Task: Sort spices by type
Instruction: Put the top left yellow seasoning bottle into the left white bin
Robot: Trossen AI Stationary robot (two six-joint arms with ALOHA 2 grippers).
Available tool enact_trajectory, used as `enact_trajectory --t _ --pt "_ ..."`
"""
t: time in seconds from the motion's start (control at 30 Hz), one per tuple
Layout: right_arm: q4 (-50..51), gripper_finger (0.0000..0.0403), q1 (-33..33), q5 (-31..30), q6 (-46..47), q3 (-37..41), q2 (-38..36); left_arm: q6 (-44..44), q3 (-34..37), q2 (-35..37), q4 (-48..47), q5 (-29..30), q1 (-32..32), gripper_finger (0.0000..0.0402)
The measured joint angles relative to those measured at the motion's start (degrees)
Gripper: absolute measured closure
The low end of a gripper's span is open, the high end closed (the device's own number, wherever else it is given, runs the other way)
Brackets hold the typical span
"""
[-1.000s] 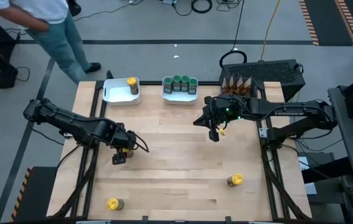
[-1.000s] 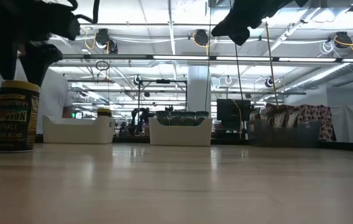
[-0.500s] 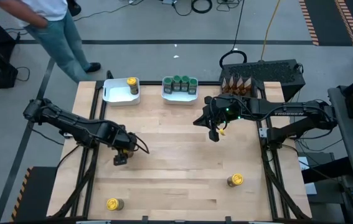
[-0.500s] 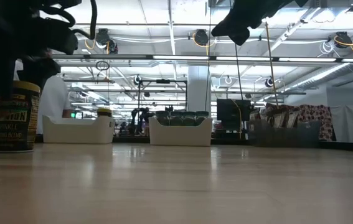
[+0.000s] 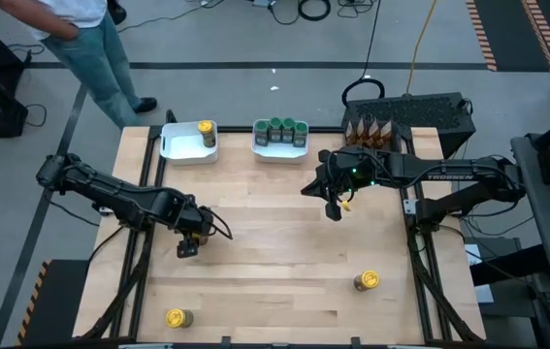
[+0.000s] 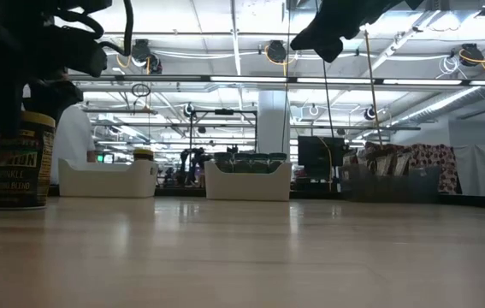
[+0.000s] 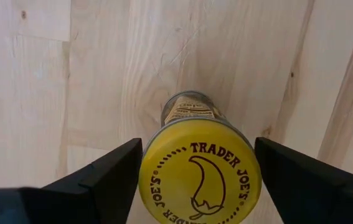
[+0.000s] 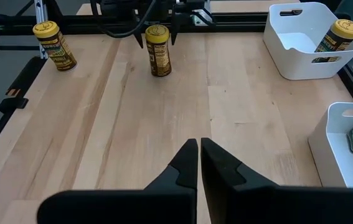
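As the left gripper comes down, fingers apart, around the yellow-lidded jar near the table's left edge, a grasp looks imminent; the right gripper hovers closed.

Yellow lid with dark chilli drawing and lettering on brown-labelled jar. Pale, grained wooden desk. White trays; green-lidded jars in one. Black gripper fingers.
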State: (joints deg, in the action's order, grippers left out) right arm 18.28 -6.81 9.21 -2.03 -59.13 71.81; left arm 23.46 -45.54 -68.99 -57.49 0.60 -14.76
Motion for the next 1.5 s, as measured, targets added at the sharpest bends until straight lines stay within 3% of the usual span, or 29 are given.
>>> enact_trajectory --t 0.43,0.67,0.93,1.17,1.5 --pt "0.0 0.0403 0.0 0.0 0.1 0.0 0.0 0.1 0.0 0.0 0.0 0.0 0.0 0.0165" --pt "0.0 0.0403 0.0 0.0 0.1 0.0 0.0 0.2 -0.7 0.0 -0.9 -0.6 0.3 0.0165" --pt "0.0 0.0403 0.0 0.1 0.0 0.0 0.0 1.0 -8.8 0.1 -3.6 -2.7 4.7 0.0165" --pt "-0.1 0.0403 -0.8 0.1 -0.1 0.0 0.0 -1.4 -19.4 0.1 -9.9 -1.8 12.9 0.0165" --pt "-0.7 0.0403 -1.8 0.1 -0.2 0.0 0.0 -5.8 -31.1 0.0 -18.1 -1.1 32.0 0.0165"
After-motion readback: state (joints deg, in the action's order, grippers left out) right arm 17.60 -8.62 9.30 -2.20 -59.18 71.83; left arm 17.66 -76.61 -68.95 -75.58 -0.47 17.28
